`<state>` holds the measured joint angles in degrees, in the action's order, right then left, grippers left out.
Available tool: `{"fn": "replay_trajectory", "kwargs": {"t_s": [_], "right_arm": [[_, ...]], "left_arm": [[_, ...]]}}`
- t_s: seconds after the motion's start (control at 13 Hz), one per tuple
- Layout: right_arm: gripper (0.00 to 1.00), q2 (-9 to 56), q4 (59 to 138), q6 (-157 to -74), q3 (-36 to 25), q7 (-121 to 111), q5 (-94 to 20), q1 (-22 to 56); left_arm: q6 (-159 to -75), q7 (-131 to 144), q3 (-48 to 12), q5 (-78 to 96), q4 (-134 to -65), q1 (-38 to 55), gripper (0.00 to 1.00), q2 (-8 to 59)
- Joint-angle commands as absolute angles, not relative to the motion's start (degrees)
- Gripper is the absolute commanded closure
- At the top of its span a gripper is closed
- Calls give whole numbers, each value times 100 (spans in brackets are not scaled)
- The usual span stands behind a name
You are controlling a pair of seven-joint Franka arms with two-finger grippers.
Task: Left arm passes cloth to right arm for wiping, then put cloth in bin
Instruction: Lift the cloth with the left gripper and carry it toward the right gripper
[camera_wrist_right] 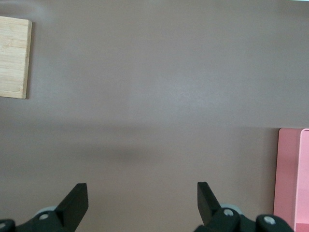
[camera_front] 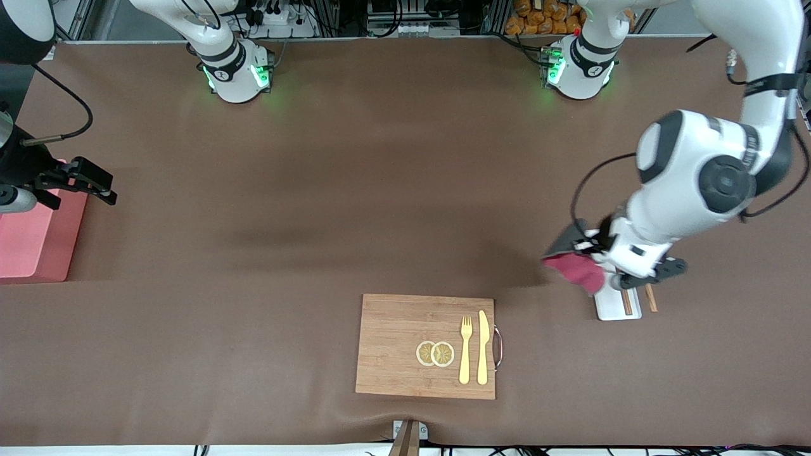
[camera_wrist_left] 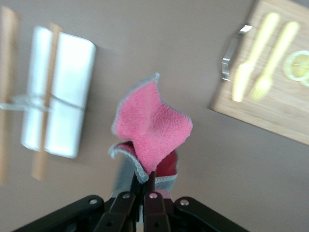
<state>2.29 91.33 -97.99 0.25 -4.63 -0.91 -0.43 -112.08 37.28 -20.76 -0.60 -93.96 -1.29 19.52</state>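
My left gripper [camera_front: 592, 250] is shut on the cloth [camera_front: 575, 266], a small rag that shows crimson-pink with a dark grey side. It holds the cloth up in the air over the edge of the white tray. In the left wrist view the cloth [camera_wrist_left: 152, 125] hangs from the closed fingertips of the left gripper [camera_wrist_left: 145, 182]. The pink bin [camera_front: 35, 237] stands at the right arm's end of the table. My right gripper [camera_front: 101, 185] is open and empty over the table beside the bin. In the right wrist view the right gripper [camera_wrist_right: 141, 193] has its jaws wide apart, with the bin [camera_wrist_right: 289, 179] at the side.
A white tray [camera_front: 609, 307] with wooden chopsticks [camera_front: 651, 297] lies under the left gripper; it also shows in the left wrist view [camera_wrist_left: 72, 87]. A wooden board [camera_front: 399, 345] carries a fork [camera_front: 466, 354], a knife [camera_front: 483, 348] and lemon slices [camera_front: 436, 353], near the front camera.
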Motion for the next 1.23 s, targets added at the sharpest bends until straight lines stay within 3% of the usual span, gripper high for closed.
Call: {"fn": "replay_trajectory", "kwargs": {"t_s": [0.0,0.31,0.69,1.15], "right_arm": [[0,255,9123,-9773,62,-430,-9,-62],[0,386,9123,-9747,62,-344,-17,-141],[0,439,9123,-8826,105,2026,-324,342],[0,913,9132,-8209,97,5471,-2361,703]], "left_arm": [[-11136,5110,-2530,0,-8914,25,100,2205],[-11406,6764,-2610,0,-8307,903,100,2671],[-12935,8408,-2619,323,-8008,1730,100,3084],[-14210,9297,-2628,1774,-7778,2275,100,3208]]}}
